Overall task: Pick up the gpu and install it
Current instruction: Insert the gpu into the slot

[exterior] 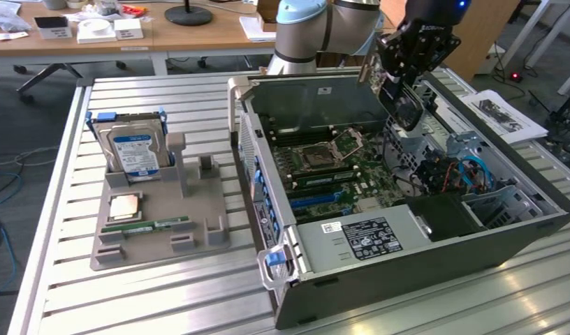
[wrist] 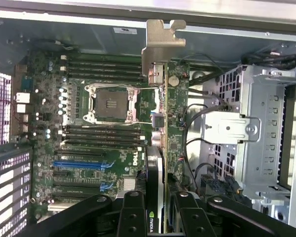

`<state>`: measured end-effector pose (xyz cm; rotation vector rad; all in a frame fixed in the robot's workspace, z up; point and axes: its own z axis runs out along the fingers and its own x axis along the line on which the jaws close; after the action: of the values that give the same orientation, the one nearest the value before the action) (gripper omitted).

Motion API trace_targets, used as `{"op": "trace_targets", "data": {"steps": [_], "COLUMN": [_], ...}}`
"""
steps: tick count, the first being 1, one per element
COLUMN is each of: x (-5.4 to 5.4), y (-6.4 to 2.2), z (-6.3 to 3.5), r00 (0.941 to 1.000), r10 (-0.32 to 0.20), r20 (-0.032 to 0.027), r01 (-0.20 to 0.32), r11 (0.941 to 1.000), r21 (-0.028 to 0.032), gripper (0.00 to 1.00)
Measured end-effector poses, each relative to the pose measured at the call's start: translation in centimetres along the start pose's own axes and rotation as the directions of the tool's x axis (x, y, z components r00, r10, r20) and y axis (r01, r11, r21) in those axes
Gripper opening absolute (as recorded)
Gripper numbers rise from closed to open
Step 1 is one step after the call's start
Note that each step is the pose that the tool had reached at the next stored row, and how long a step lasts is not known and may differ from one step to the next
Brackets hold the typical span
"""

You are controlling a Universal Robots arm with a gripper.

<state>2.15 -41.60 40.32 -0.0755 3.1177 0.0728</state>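
Slatted metal table [exterior: 154,293] carries everything. A grey parts tray [exterior: 103,262] sits left of centre in the exterior view with the hard drive [exterior: 136,153] standing in it, and the open computer case [exterior: 406,279] takes the right half.

My claw [exterior: 397,78] hangs at the upper right of that frame, above the case's far end. It is closed narrow on the gpu [exterior: 404,106], which I hold on edge below it.

In the wrist view the fingers [wrist: 132,217] pinch the card's dark end. The gpu [wrist: 173,123] runs crosswise to the claw [wrist: 160,212], its long axis across them and the silver bracket [wrist: 160,42] at the far tip.

I judge it is roughly level above the case, clear of the motherboard [wrist: 113,148]. It lies beside the CPU socket [wrist: 111,101], not over the blue slot [wrist: 79,163].
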Motion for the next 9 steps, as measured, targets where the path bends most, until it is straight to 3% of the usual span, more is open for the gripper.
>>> {"op": "trace_targets", "data": {"steps": [9], "x": [0.0], "y": [0.0], "z": [0.0], "r00": [0.9935], "r10": [-0.114], "r20": [-0.0051], "r01": [0.114], "r11": [0.9935], "r21": [-0.0029], "gripper": [0.27]}}
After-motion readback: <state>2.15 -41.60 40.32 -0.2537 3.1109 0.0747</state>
